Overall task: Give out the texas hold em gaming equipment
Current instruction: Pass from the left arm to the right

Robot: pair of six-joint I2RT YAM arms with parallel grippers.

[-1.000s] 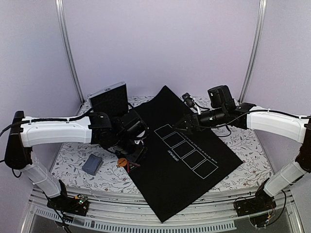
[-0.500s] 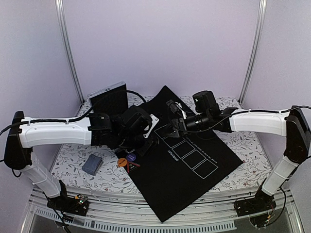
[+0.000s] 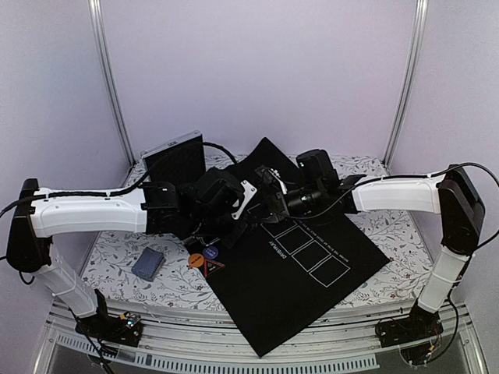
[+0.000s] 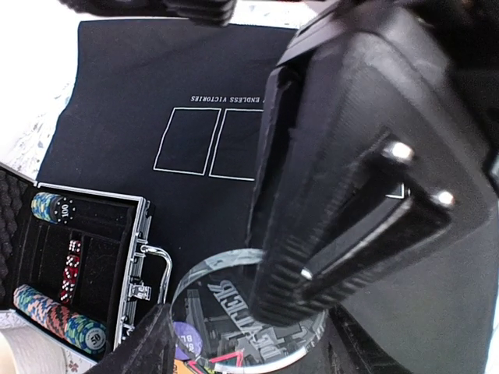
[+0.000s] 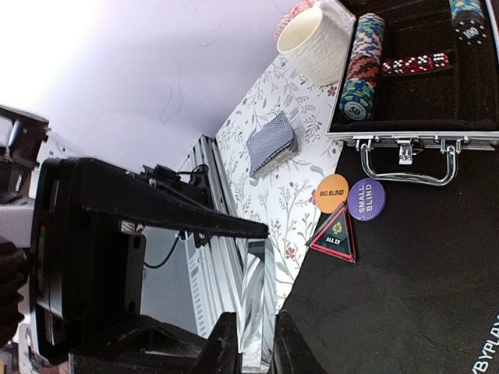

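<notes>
A clear round button with printed lettering hangs above the mat's left edge. My left gripper is shut on its rim. My right gripper has come in from the right, and its two fingers press on the button's flat faces, seen edge-on. The two grippers meet over the mat. Below them lie an orange button, a purple button and a red-edged black triangle. A grey-blue card deck rests on the floral cloth. Chip stacks sit in the case.
The silver case lies open at the left with red dice inside and its lid raised. A white cup stands beside it. The black mat with white rectangles covers the table's middle.
My right arm swung left to the left gripper and its jaws closed on the clear button. My left gripper turned up and rightward with the button in it.
</notes>
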